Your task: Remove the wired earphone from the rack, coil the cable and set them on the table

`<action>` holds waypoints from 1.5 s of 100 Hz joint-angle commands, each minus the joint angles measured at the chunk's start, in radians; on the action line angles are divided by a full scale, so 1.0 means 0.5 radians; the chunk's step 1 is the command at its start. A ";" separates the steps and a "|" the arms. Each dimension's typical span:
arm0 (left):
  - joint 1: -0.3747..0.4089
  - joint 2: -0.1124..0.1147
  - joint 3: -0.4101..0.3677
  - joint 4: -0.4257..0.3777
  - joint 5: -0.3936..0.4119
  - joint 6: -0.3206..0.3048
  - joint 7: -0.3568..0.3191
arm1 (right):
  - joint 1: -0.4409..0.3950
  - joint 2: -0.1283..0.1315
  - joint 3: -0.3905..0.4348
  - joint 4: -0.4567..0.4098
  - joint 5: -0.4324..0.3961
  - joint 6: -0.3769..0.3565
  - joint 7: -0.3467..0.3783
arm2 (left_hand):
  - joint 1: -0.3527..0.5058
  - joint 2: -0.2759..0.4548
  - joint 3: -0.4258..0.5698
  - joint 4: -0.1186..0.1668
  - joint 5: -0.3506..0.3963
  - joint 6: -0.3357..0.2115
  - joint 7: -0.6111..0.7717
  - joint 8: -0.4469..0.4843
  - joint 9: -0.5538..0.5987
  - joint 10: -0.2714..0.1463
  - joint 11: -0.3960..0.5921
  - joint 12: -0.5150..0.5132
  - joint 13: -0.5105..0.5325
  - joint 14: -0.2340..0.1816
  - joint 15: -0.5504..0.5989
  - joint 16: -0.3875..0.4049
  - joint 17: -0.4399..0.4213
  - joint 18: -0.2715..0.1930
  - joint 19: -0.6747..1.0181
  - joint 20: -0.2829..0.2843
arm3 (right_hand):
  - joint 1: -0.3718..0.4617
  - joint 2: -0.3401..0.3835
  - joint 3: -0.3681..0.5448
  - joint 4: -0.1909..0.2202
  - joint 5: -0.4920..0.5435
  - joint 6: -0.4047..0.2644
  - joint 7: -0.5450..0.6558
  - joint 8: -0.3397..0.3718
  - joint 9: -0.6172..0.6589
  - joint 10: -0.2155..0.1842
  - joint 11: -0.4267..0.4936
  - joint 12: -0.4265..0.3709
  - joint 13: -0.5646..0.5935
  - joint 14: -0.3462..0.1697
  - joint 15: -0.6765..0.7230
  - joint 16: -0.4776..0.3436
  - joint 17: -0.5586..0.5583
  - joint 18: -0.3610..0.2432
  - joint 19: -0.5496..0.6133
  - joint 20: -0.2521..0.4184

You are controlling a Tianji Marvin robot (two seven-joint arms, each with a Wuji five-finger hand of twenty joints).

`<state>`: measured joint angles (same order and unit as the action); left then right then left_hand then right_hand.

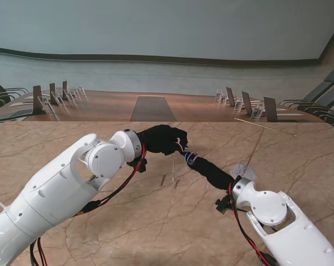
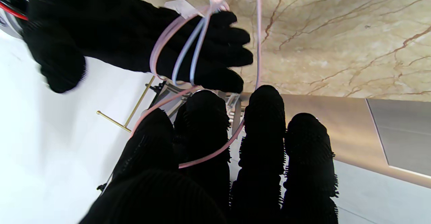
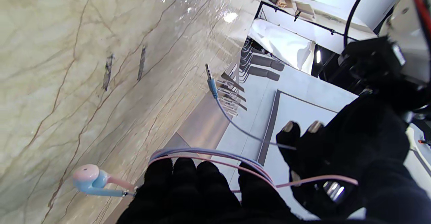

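Observation:
The earphone cable [image 2: 181,49], pink and pale blue, is wound in several loops round the fingers of my right hand [image 1: 208,169], which is held above the middle of the table. One pink and blue earbud [image 3: 89,182] dangles beside those fingers. My left hand [image 1: 161,138] is close in front of the right hand, shut on a strand of the cable [image 2: 208,156]. The free end with the jack plug [image 3: 210,79] hangs from the left fingers [image 3: 296,139] towards the table top. I cannot make out the second earbud.
A clear plastic piece [image 1: 243,170] sits by my right wrist; whether it is part of the rack I cannot tell. Two small dark marks [image 1: 163,179] lie on the marble under the hands. The rack, a thin brass T [image 1: 265,127], stands at the right. Chairs and nameplates line the farther table.

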<state>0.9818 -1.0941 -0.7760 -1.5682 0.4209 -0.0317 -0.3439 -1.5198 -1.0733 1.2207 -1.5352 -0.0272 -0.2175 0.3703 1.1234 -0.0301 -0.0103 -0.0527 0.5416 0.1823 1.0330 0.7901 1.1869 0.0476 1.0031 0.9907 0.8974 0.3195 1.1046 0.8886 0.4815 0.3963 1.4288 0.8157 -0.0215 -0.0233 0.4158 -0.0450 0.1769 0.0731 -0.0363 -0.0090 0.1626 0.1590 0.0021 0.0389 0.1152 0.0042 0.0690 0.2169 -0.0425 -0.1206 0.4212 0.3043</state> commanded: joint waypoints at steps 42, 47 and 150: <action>0.201 0.011 -0.041 -0.127 0.043 0.071 0.028 | 0.127 -0.060 0.020 0.173 0.014 -0.158 -0.208 | -0.023 0.091 -0.042 -0.022 -0.024 0.000 0.033 0.024 -0.003 0.061 -0.023 0.008 -0.042 0.016 -0.001 -0.013 -0.056 0.044 0.051 0.015 | -0.077 0.021 0.006 -0.080 -0.003 -0.053 -0.113 -0.076 -0.088 -0.083 -0.106 -0.095 -0.085 -0.081 -0.153 -0.013 -0.041 -0.032 -0.081 0.113; 0.228 0.008 -0.049 -0.130 0.060 0.086 0.056 | 0.127 -0.059 0.029 0.169 0.016 -0.187 -0.211 | -0.006 0.087 -0.041 -0.019 -0.057 -0.016 0.014 -0.009 -0.047 0.080 -0.096 -0.023 -0.082 0.021 -0.055 -0.028 -0.093 0.029 0.017 0.002 | -0.073 0.018 0.008 -0.080 -0.002 -0.054 -0.114 -0.076 -0.086 -0.086 -0.104 -0.094 -0.083 -0.085 -0.153 -0.013 -0.037 -0.033 -0.085 0.118; 0.462 -0.062 -0.140 -0.114 0.086 0.131 0.423 | -0.033 -0.058 0.137 0.094 -0.098 -0.348 -0.336 | -0.125 0.235 -0.047 -0.029 -0.035 -0.048 -0.142 -0.143 -0.226 0.198 -0.459 -0.290 -0.245 0.070 -0.291 -0.120 -0.277 0.021 -0.131 -0.074 | -0.026 -0.001 0.024 -0.068 -0.009 -0.090 -0.065 -0.030 -0.087 -0.088 -0.090 -0.068 -0.084 -0.087 -0.150 0.008 -0.014 -0.041 -0.139 0.185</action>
<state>1.1961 -1.1267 -0.8409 -1.6175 0.4607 0.0320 -0.1415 -1.5200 -1.0983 1.2828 -1.4934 -0.0662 -0.3946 0.2116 1.0139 0.0669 -0.0191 -0.0470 0.5561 0.1462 0.9553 0.7167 1.0858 0.1350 0.7807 0.8548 0.7908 0.3501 0.9643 0.8400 0.3475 0.4001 1.3630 0.7901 -0.0276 -0.0237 0.4176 -0.0451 0.2041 0.0907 -0.0444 -0.0298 0.1531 0.1255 -0.0179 0.0044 0.1048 -0.0362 0.0238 0.2168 -0.0530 -0.1614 0.3661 0.3675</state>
